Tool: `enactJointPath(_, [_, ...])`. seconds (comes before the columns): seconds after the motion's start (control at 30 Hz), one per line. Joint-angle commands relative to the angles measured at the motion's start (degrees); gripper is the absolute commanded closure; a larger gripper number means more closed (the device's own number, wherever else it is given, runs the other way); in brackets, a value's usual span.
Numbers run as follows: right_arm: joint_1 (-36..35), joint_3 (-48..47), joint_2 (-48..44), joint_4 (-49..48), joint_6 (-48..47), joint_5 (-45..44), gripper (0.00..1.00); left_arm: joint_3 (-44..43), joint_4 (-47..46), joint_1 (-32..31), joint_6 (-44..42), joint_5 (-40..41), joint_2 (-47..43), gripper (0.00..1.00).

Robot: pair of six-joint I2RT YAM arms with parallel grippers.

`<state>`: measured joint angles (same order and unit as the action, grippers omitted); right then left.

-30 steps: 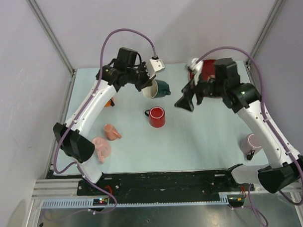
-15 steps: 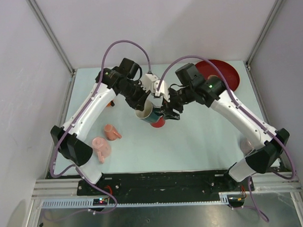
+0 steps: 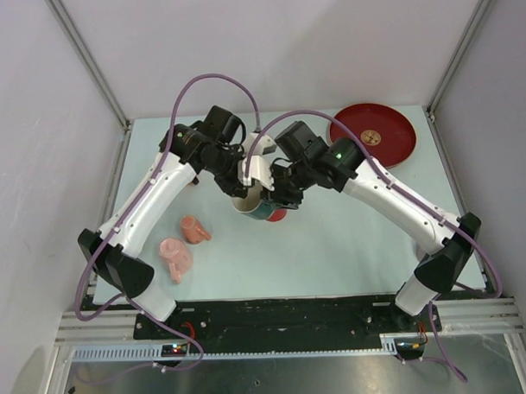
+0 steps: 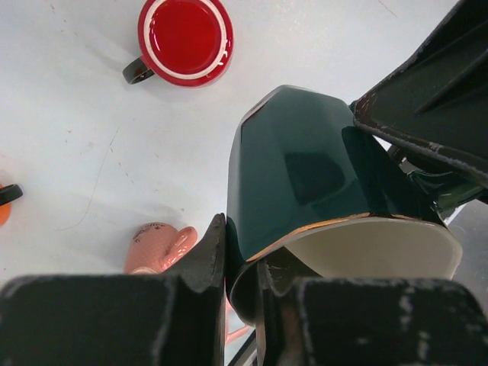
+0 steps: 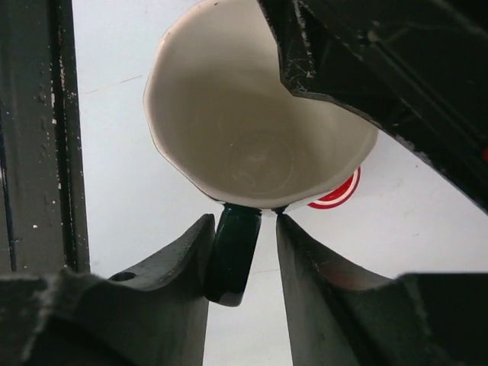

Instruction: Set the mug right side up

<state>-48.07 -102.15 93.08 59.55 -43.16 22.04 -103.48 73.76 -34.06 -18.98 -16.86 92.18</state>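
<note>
Mug [image 3: 246, 202], dark green outside and cream inside, hung in the air at the centre of the top view, tilted with its mouth facing up-left. It was held off the table [image 3: 351, 237] and covered most of the red mug [image 3: 279, 215] beneath it.

The left gripper [image 3: 237, 185] was clenched on the mug's wall. In the left wrist view the gripper [image 4: 236, 267] sat at the bottom centre, with one finger [image 4: 207, 255] outside the rim and the other inside, and the mug [image 4: 305, 168] stretched away to the upper right.

In the right wrist view the mug [image 5: 252, 145] filled the upper centre, mouth toward the camera. Its handle [image 5: 232, 255] dropped between the jaws of the right gripper [image 5: 240, 259]. The left-hand finger [image 5: 179, 267] lay against the handle and a thin slit of light showed on the other side. That gripper had not bitten yet.

A second before, the mug had been higher in the top view, just above the red mug. The right gripper [image 3: 280, 189] had then stood apart to its right, in front of the plate [image 3: 373, 134]. It had since crossed to the mug, leaving the plate bare. The two pink mugs [image 3: 195, 228] at lower left lay where they had been.
</note>
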Motion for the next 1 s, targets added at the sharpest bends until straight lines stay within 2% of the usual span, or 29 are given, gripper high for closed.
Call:
enactJointPath(0.0, [-1.26,-2.34,1.83,1.57,-0.45,-5.5,0.63,-1.98,-1.86,-0.8,2.33,-3.64,-2.74,1.0])
enactJointPath(0.03, [-1.51,-2.65,2.23,2.17,-0.36,-6.26,0.67,-2.12,-1.86,-0.81,2.4,-3.71,-2.77,1.0])
enactJointPath(0.13, [-1.86,-3.2,2.72,2.48,0.57,-8.07,0.92,-2.23,-1.86,-0.75,2.14,-3.69,-2.86,1.0])
enactJointPath(0.2, [-1.87,-2.3,2.44,1.02,1.73,-11.08,0.98,-2.2,-1.88,-0.81,1.85,-3.66,-2.88,1.0])
enactJointPath(0.27, [-1.41,-0.39,1.53,-1.03,3.07,-14.42,0.99,-2.19,-1.89,-0.78,1.38,-3.12,-3.06,0.87])
enactJointPath(0.4, [0.82,6.58,-2.53,-7.87,6.14,-15.54,1.0,-1.23,-1.9,-0.25,-0.71,-3.82,-4.32,0.49])
enactJointPath(0.53, [2.57,13.01,-7.42,-15.43,8.62,-15.16,1.0,-1.19,-1.92,1.14,-1.51,-8.4,-5.25,0.27])
enactJointPath(0.6, [3.83,14.6,-8.93,-17.14,10.11,-14.61,1.0,-1.59,-1.96,2.1,-1.45,-10.83,-5.43,0.21])
enactJointPath(0.77, [8.35,17.61,-11.75,-18.32,13.2,-12.02,1.0,-2.87,-2.63,5.13,-0.97,-14.16,-5.8,0.15])
enactJointPath(0.97, [16.79,20.92,-14.95,-20.82,16.76,-7.17,1.0,-4.56,-6.38,9.89,1.03,-13.33,-6.59,0.07])
